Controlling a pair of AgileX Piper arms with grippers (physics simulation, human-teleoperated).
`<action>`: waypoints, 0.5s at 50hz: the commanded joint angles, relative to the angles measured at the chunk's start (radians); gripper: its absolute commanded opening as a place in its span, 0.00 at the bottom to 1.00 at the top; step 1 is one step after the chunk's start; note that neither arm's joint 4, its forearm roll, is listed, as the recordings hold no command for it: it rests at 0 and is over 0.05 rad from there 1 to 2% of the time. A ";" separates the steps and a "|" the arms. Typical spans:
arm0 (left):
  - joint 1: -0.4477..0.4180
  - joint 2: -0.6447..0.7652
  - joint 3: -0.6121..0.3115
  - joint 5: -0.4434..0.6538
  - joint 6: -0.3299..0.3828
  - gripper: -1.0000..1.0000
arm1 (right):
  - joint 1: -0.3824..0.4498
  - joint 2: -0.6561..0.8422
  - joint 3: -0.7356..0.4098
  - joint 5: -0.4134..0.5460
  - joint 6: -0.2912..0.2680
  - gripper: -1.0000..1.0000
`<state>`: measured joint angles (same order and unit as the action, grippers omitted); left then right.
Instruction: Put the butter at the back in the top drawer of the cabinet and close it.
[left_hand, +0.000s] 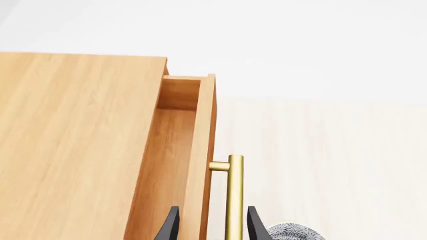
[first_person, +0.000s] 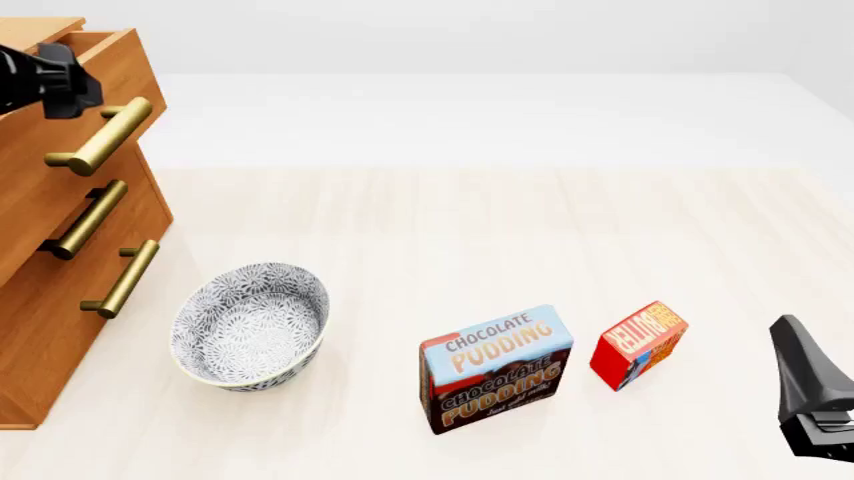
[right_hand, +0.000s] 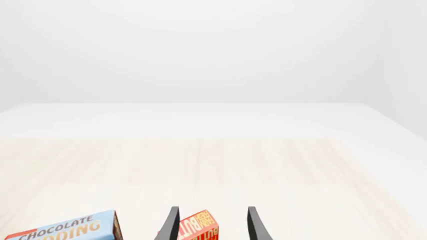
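Observation:
The cabinet (first_person: 40, 300) stands at the far left; its top (left_hand: 73, 140) fills the left part of the left wrist view. The top drawer (first_person: 118, 68) is pulled out a little, and its inside (left_hand: 170, 160) looks empty. My left gripper (left_hand: 213, 227) is open, with its fingers either side of the drawer's brass handle (left_hand: 235, 195) and front board; in the front view it (first_person: 67, 85) sits at that handle (first_person: 96, 140). The butter (first_person: 638, 345) stands on the table right of the pudding box. My right gripper (first_person: 807, 385) is open and empty, right of the butter (right_hand: 199, 227).
A patterned bowl (first_person: 251, 325) sits in front of the cabinet, and its rim shows in the left wrist view (left_hand: 293, 232). The Chocolate Pudding box (first_person: 497, 368) stands between bowl and butter; it also shows in the right wrist view (right_hand: 67, 230). Two lower drawers with brass handles (first_person: 87, 220) are closed.

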<state>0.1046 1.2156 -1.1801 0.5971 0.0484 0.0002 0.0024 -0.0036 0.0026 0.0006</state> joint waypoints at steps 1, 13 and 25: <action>0.002 0.011 0.013 -0.012 -0.003 1.00 | 0.000 0.000 0.000 0.000 0.000 1.00; 0.005 0.027 0.023 -0.025 -0.007 1.00 | 0.000 0.000 0.000 0.000 0.000 1.00; 0.010 0.037 0.037 -0.038 -0.011 1.00 | 0.000 0.000 0.000 0.000 0.000 1.00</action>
<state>0.1113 1.2440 -1.1532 0.5688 0.0402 0.0002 0.0023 -0.0036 0.0026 0.0006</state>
